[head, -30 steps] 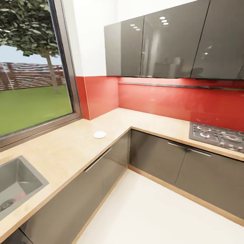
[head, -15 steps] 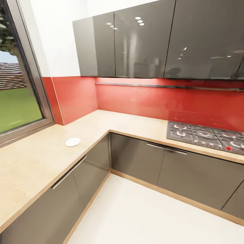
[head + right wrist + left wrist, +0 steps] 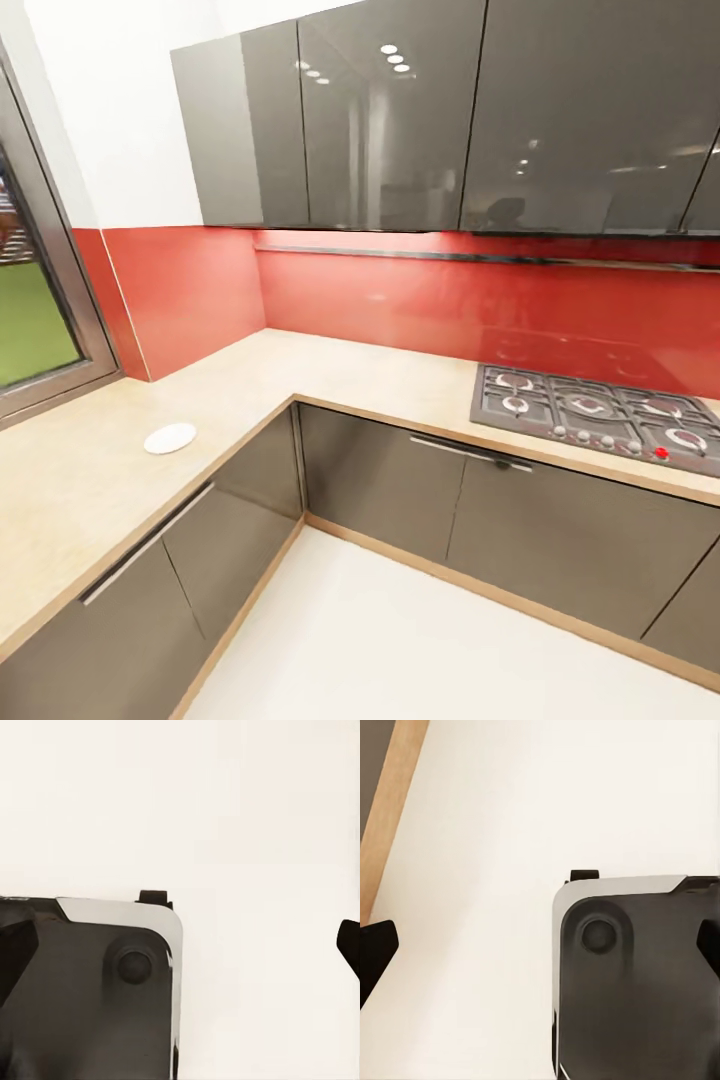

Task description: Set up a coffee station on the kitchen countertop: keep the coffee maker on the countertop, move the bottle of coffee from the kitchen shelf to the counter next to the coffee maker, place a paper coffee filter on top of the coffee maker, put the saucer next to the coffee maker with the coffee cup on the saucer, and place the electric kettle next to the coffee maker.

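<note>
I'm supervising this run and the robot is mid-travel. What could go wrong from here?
The saucer lies alone near the countertop's front edge; a careless reach might push it off. The gas hob takes up counter space, so crowding appliances beside it looks risky. Both wrist views face the floor, so grasping needs re-aiming first.

we see the surface [image 3: 90, 480] as pale matt wood with a faint grain. the saucer [image 3: 170, 438] on it looks smooth, glazed white. the wall cabinets [image 3: 400, 120] are glossy dark grey, mirroring ceiling lights. the backsplash [image 3: 400, 300] is shiny red. the hob [image 3: 590, 412] looks like dull grey metal.
</note>
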Controlling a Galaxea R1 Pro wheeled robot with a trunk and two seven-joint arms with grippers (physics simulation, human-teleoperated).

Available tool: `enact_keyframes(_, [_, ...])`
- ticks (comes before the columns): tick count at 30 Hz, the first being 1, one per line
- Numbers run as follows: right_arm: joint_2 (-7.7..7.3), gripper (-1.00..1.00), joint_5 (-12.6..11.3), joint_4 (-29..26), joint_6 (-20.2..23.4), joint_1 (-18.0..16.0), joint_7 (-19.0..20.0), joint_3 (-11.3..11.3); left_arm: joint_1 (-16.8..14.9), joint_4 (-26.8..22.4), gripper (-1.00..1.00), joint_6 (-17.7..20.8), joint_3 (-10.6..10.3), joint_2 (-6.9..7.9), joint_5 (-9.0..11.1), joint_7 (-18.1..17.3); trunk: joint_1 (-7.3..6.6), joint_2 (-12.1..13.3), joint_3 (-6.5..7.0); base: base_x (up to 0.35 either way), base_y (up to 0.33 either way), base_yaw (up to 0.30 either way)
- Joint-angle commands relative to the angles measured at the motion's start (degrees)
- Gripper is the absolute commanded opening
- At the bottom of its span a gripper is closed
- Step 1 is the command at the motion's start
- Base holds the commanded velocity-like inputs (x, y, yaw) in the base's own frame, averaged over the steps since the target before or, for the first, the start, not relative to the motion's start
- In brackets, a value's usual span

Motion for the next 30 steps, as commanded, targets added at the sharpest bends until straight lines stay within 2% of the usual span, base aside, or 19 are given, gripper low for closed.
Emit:
enact_keyframes(1, [-0.03, 1.0, 0.54, 0.05, -0.19, -0.03, 0.17, -0.5, -0.06, 0.07, 1.0, -0.2, 0.0, -0.01, -0.22, 0.23, 0.04, -0.07, -0.09, 0.243, -0.207, 0.259])
enact_keyframes(16, [-0.05, 1.0, 0.82, 0.09, -0.19, -0.03, -0.06, -0.43, -0.06, 0.09, 1.0, -0.29, 0.18, -0.01, -0.13, 0.23, 0.04, -0.07, 0.33, 0.235, -0.224, 0.273])
enact_keyframes(30, [-0.06, 1.0, 0.91, 0.17, -0.19, -0.03, -0.24, -0.4, -0.06, 0.42, 1.0, -0.06, 0.12, 0.0, -0.13, -0.43, 0.04, -0.07, 0.94, 0.029, -0.026, 0.27])
